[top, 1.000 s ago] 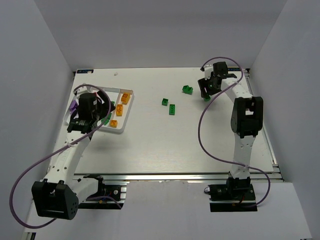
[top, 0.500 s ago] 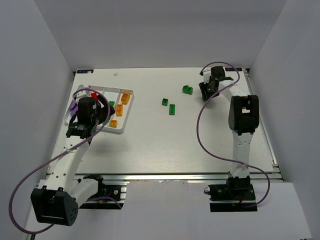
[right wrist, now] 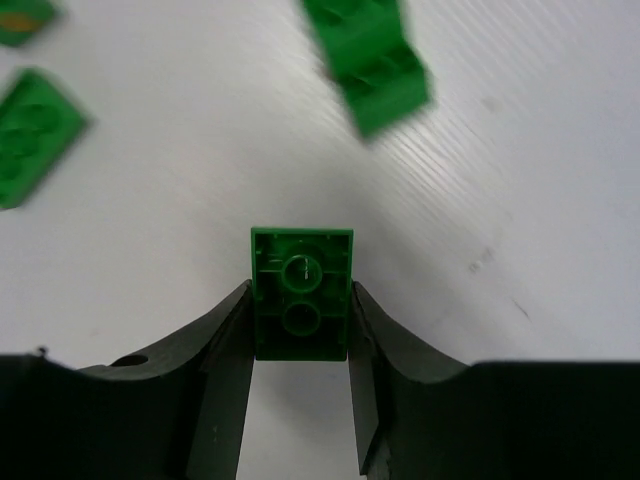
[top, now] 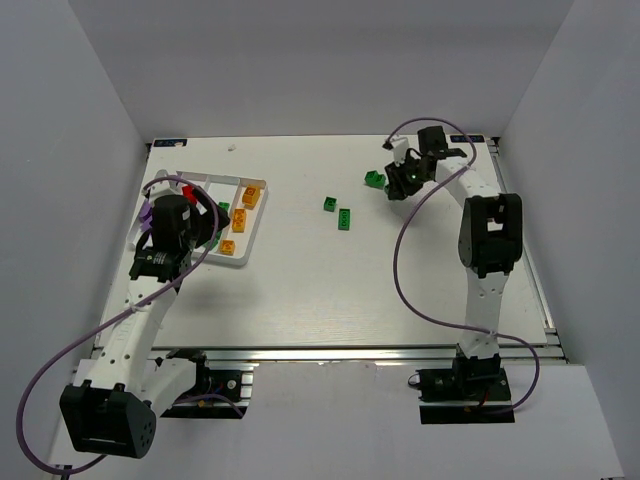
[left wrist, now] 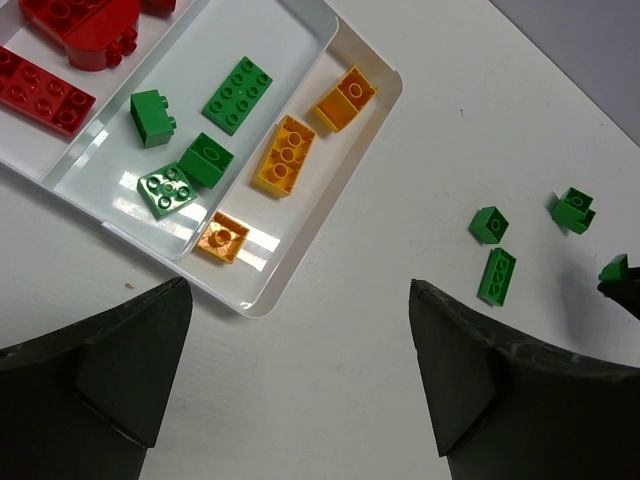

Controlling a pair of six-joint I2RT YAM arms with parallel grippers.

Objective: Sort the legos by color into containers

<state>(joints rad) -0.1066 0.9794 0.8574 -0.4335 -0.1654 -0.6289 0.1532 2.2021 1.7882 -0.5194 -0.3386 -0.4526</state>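
My left fingers (left wrist: 120,350) stand fully released above the white tray (left wrist: 370,55), which holds red, green and orange bricks (left wrist: 285,155). Farther out, my right fingers (right wrist: 225,350) grasp one green brick (right wrist: 300,290), underside toward the camera, near three loose green bricks (top: 344,218) on the surface (top: 300,300).

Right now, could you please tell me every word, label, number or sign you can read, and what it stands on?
None can be read. The tray, the legos in it and the green brick in the right tool carry no legible marking; anything finer is too small to tell.
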